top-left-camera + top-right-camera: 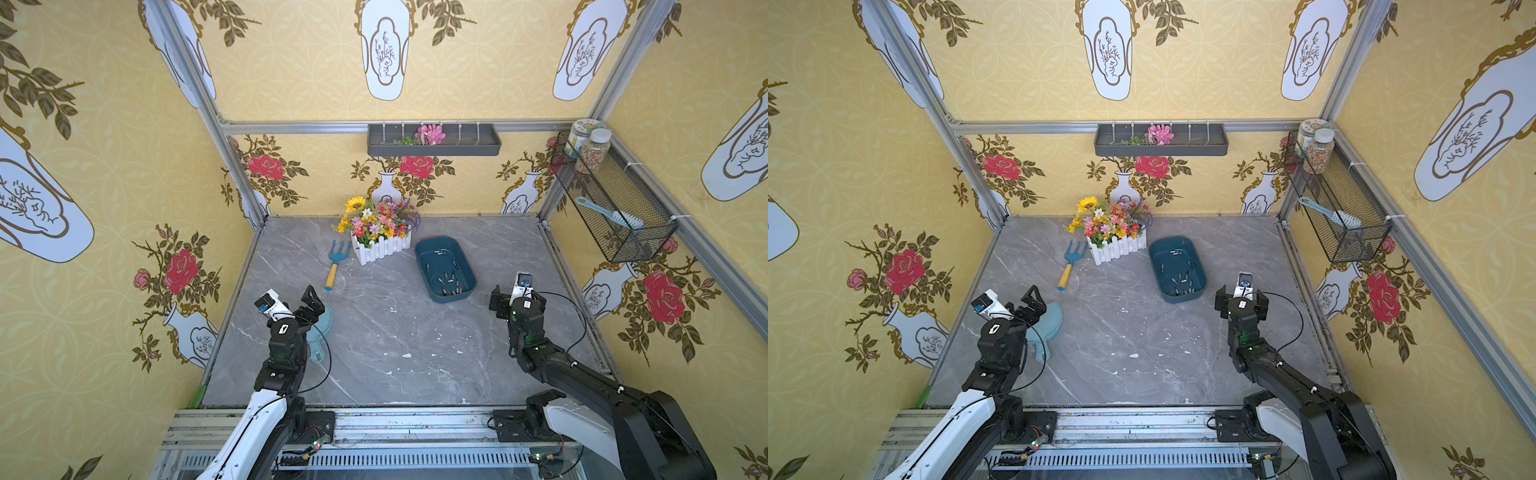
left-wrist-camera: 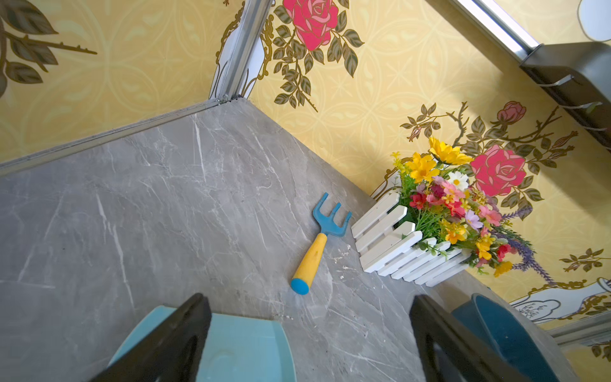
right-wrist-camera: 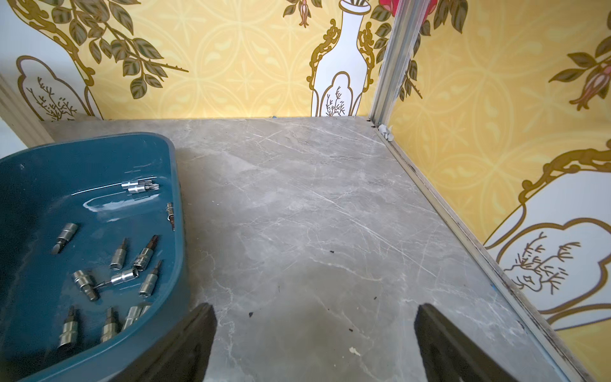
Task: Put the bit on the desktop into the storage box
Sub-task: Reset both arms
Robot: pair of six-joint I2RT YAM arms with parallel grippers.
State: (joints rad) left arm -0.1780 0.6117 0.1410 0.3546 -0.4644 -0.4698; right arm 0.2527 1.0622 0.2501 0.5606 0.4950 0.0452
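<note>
The dark teal storage box (image 1: pixel 440 264) (image 1: pixel 1173 266) (image 3: pixel 43 185) stands on the grey marble desktop (image 1: pixel 395 332) (image 1: pixel 1121 332), right of centre. Several small silver bits (image 1: pixel 449 284) (image 1: pixel 1182 284) (image 3: pixel 132 264) lie inside it. Outside the box I make out only pale specks on the desktop. My right gripper (image 1: pixel 514 299) (image 1: pixel 1241 297) (image 3: pixel 314 306) hangs open just right of the box, with nothing between its fingers. My left gripper (image 1: pixel 313 305) (image 1: pixel 1034 301) (image 2: pixel 309 297) is open and empty at the near left, above a pale blue scoop (image 1: pixel 326 320) (image 2: pixel 244 347).
A blue rake with a yellow handle (image 1: pixel 336 262) (image 2: pixel 317 244) lies left of a white fence planter of flowers (image 1: pixel 380 237) (image 2: pixel 413 244) at the back. A grey tray (image 1: pixel 434 141) hangs on the back wall. A wire basket (image 1: pixel 611 199) juts from the right wall.
</note>
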